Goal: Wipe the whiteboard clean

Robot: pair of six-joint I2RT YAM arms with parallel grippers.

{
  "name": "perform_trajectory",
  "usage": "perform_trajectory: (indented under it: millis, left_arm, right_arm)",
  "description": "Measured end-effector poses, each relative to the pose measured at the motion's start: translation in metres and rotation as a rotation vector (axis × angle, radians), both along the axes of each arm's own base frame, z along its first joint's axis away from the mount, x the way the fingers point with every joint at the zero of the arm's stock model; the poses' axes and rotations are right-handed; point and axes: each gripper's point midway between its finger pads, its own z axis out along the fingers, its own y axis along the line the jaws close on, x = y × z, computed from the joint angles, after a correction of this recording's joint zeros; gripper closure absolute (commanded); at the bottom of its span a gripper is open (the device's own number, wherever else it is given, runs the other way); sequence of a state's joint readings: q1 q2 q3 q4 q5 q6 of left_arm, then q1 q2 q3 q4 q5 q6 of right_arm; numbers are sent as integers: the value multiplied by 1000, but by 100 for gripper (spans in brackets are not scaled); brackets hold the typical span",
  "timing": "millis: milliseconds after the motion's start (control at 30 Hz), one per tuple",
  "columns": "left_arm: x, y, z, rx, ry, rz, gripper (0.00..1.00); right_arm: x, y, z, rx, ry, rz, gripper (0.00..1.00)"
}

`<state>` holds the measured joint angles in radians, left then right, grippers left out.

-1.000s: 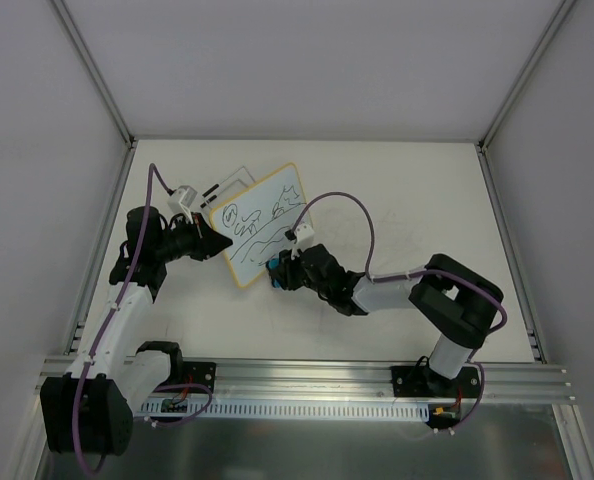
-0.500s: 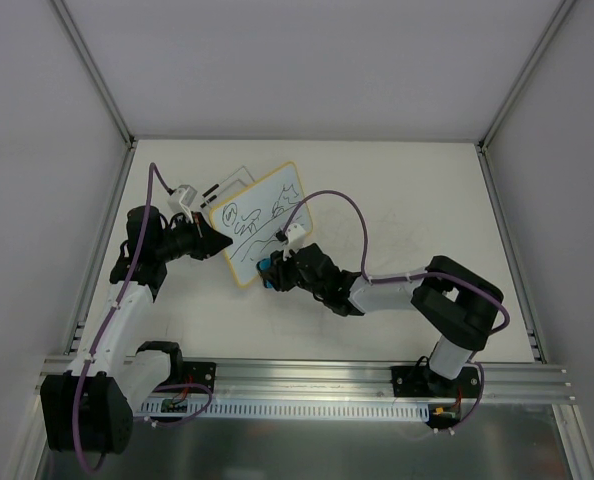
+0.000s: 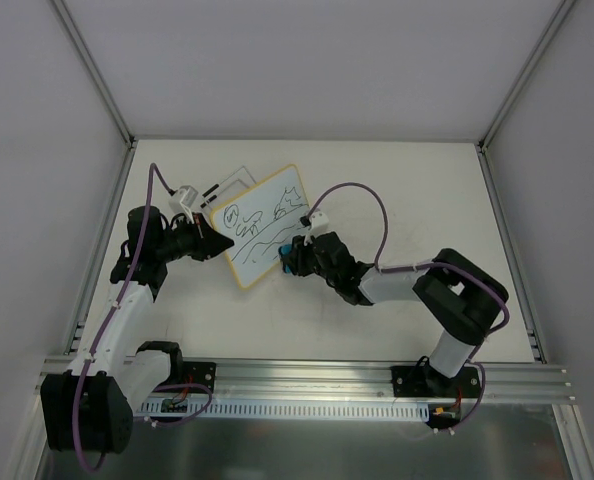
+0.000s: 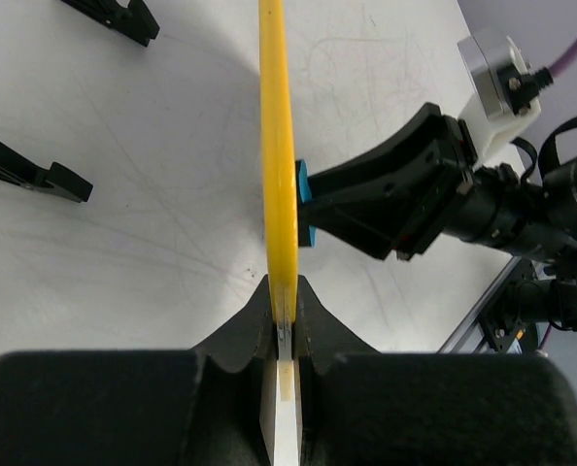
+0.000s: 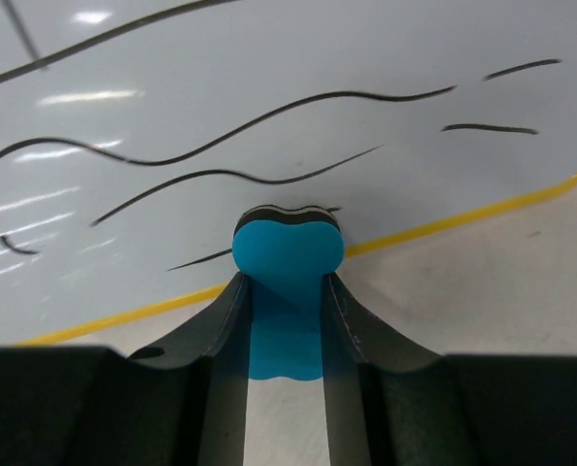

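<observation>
The left gripper [image 3: 218, 244] is clamped on an edge of the whiteboard [image 3: 262, 222], which is yellow-rimmed, black-scribbled and being held over the table's [image 3: 407, 190] left-centre. A blue eraser [image 5: 288, 254] is being pinched against it by the right gripper [image 5: 287, 291]. The rim is being shown edge-on only in the left wrist view.

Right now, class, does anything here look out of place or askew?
Yes: the whiteboard is not lying flat. The left tool clamps one edge and holds it tilted up from the table, while the right tool holds a blue eraser at its scribbled face. Nothing looks spilled or damaged.
</observation>
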<state>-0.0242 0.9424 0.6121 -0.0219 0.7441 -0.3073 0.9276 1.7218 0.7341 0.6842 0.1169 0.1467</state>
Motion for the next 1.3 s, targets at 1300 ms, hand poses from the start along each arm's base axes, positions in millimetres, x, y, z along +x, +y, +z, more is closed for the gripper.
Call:
perform_trajectory:
  millis: [1300]
  left_arm:
    - [3, 4, 0, 12, -10, 15, 100]
  right_arm:
    - [-23, 20, -8, -25, -8, 232, 100]
